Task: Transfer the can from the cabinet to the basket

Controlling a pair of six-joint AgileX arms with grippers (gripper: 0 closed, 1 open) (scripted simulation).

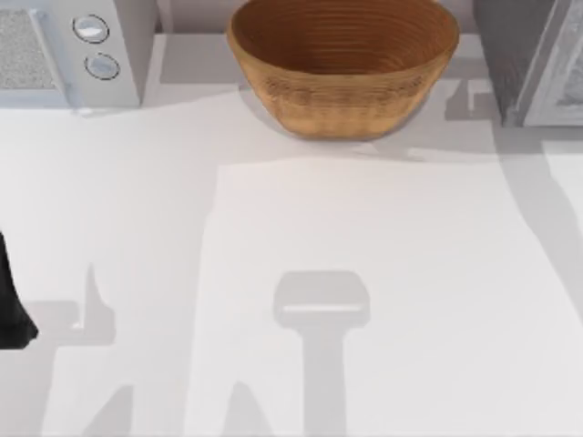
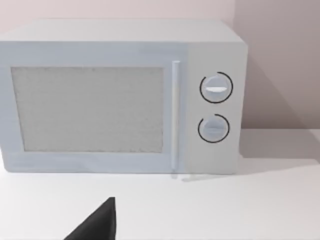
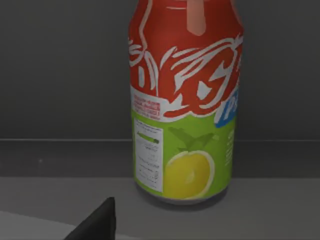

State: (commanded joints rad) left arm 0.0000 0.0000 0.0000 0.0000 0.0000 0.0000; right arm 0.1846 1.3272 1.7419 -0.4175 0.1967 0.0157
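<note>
Can [image 3: 185, 100]: upright inside the dark cabinet [image 1: 515, 55]
Basket [image 1: 343, 64]: on the desk [image 1: 291, 273]
Jaws: both arms', cannot tell

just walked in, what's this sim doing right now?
The right gripper is close in front of the can, which stands upright on a dark surface inside the cabinet; it is not gripped yet. The basket sits at the back middle of the table with no can in it. The left arm waits at the table's left edge, facing the microwave.
</note>
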